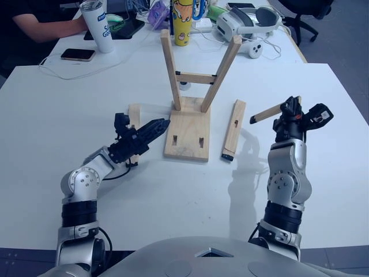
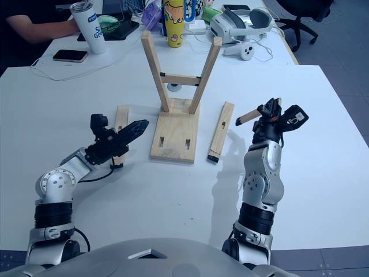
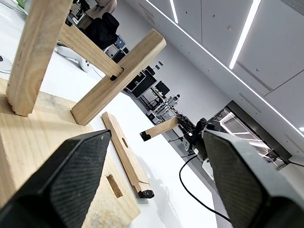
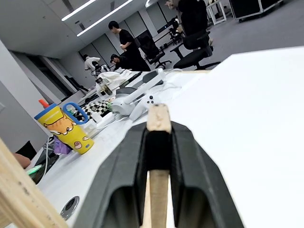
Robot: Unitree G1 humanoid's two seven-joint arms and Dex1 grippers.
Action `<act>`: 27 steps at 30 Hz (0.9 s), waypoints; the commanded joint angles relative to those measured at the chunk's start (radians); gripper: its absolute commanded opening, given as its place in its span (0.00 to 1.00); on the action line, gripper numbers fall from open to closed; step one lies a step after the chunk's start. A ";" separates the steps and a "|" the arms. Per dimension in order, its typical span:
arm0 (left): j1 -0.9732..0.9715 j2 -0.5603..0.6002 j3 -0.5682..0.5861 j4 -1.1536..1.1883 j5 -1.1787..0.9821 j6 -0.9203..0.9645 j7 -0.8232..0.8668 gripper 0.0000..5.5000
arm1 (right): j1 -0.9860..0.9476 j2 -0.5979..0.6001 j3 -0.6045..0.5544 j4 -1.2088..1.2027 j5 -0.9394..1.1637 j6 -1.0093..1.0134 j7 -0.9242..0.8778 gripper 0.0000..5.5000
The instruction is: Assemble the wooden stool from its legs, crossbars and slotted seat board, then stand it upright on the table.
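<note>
Half built: seat board [image 1: 187, 137] lies mid-bench, two legs [image 1: 170, 69] standing in it; right gripper [image 1: 287, 113] jaws clamp a crossbar [image 1: 266, 114] aloft, left gripper [image 1: 160, 125] jaws wide beside the board; loose leg [image 1: 234, 128] likely next

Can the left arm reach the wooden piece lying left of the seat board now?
Probably yes. The open left end effector is right by that wooden piece, with nothing between them. The seat board lies beside it, not in the way.

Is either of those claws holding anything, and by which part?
The right gripper is shut on a short pale wooden bar, clamped near one end. The left gripper is open and holds nothing.
</note>
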 commanded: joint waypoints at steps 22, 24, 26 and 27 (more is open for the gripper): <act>-0.026 -0.007 -0.004 0.029 0.024 -0.012 -0.008 0.65 | -0.003 0.060 0.048 0.101 0.030 -0.031 0.007 0.08; -0.023 -0.008 -0.005 0.027 0.026 -0.014 -0.009 0.65 | 0.004 0.061 0.050 0.108 0.021 -0.027 -0.002 0.08; -0.019 -0.009 -0.006 0.023 0.026 -0.015 -0.008 0.65 | 0.009 0.067 0.050 0.120 0.030 -0.015 -0.010 0.08; -0.016 -0.011 -0.005 0.020 0.025 -0.015 -0.006 0.65 | 0.009 0.076 0.044 0.130 0.043 -0.015 -0.011 0.08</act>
